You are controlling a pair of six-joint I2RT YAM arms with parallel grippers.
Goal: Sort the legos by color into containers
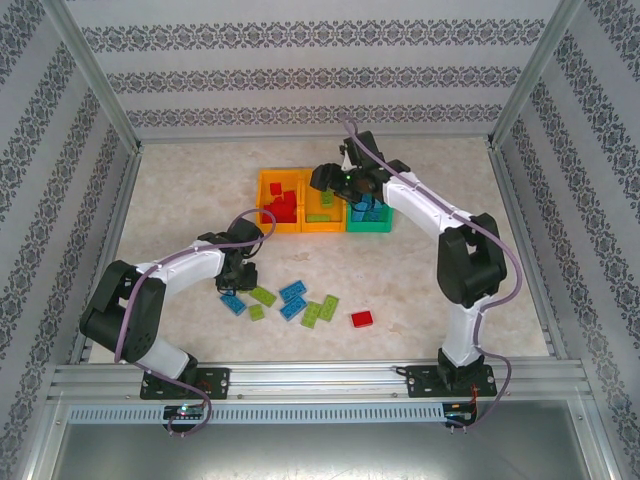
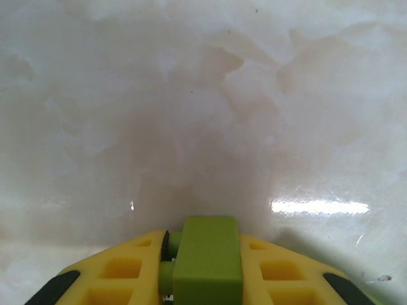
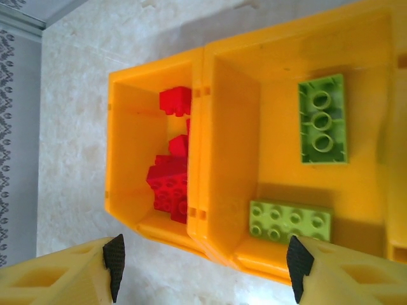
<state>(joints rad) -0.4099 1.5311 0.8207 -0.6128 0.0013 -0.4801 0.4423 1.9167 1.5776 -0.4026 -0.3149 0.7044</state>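
The left gripper (image 1: 238,270) was closed on a green brick (image 2: 208,260), pinched between its yellow fingers (image 2: 121,270) low over the pale table (image 2: 203,95). In the top view this gripper sat at 10 o'clock of the loose bricks (image 1: 295,305), a scatter of green and blue pieces lying flat on the table near the front edge. A blue brick (image 1: 232,303) lay at the scatter's 9 o'clock end, and a lone red brick (image 1: 362,319) lay at 3 o'clock, a little apart from the others. The bins (image 1: 262,178) stood joined in a row at 12 o'clock of the scatter, well apart from it. The left bin (image 3: 127,146), orange, held a heap of red pieces (image 3: 168,181). The middle bin (image 3: 235,127), also orange, held two green plates (image 3: 322,119) lying flat, one with studs up and one upside down, one at 12 o'clock of the other. The green bin (image 1: 368,227), at the 3 o'clock end of the row, held blue pieces (image 1: 368,212). The right gripper (image 1: 347,183) hung over the row, about above the middle and green bins. Its jaws stood wide apart with nothing between them, both black pads (image 3: 114,257) clear of the bin rims.
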